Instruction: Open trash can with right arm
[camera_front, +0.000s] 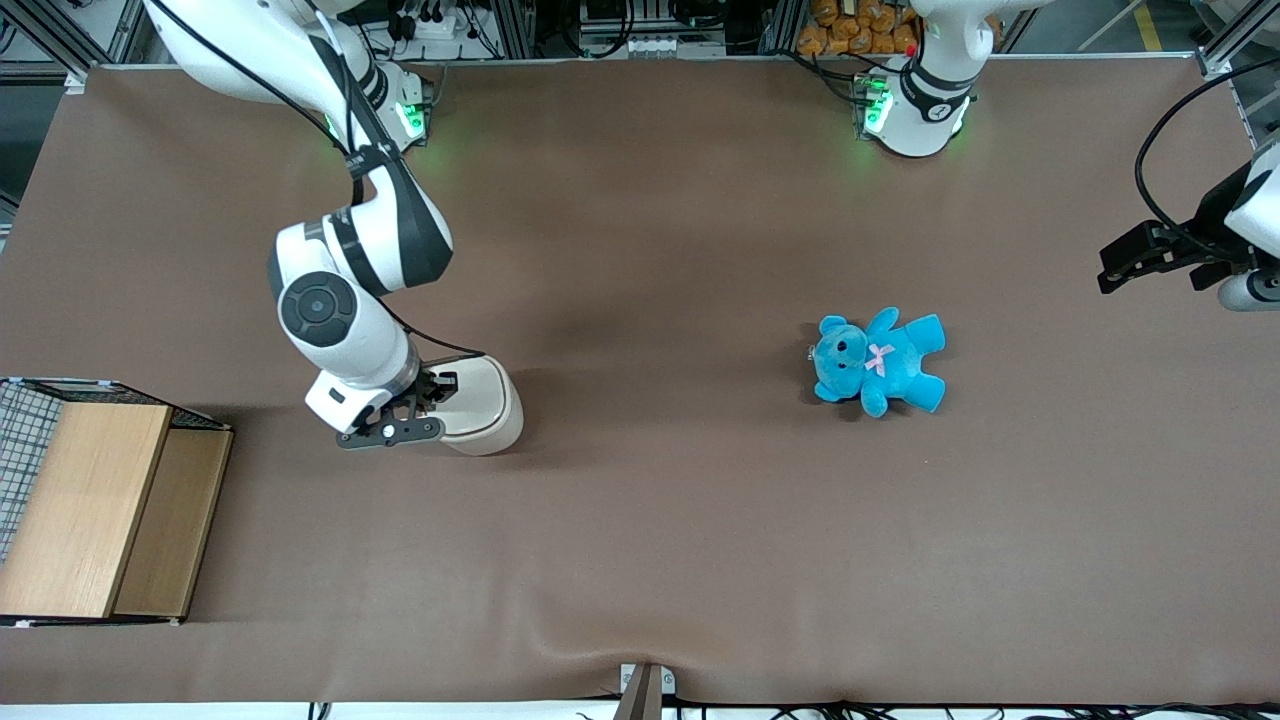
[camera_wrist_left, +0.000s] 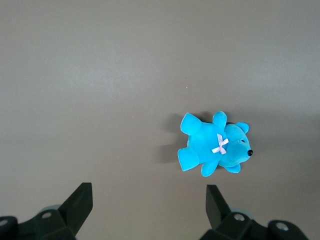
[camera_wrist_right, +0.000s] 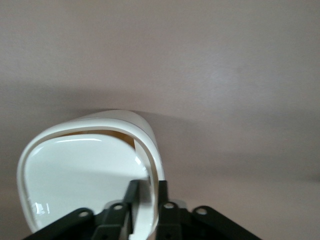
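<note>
A small cream-white plastic trash can (camera_front: 485, 405) with a rounded-square top stands on the brown cloth-covered counter (camera_front: 660, 540), toward the working arm's end. The white jointed right arm (camera_front: 345, 270) with dark grey joint bands bends down over it, and its black two-finger gripper (camera_front: 415, 412) sits at the can's top edge. In the right wrist view the gripper (camera_wrist_right: 148, 192) has its two fingers (camera_wrist_right: 162, 192) drawn close together, at the thin rim of the trash can (camera_wrist_right: 82, 182). There the glossy lid is starting to lift, with a dark gap showing along one edge of the opening.

A bright blue plush teddy bear (camera_front: 878, 362) with a pink bow lies on its back on the counter, well apart from the can, toward the parked arm's end. A light wooden box with black wire mesh (camera_front: 95, 510) sits at the counter's edge at the working arm's end, nearer the front camera than the can.
</note>
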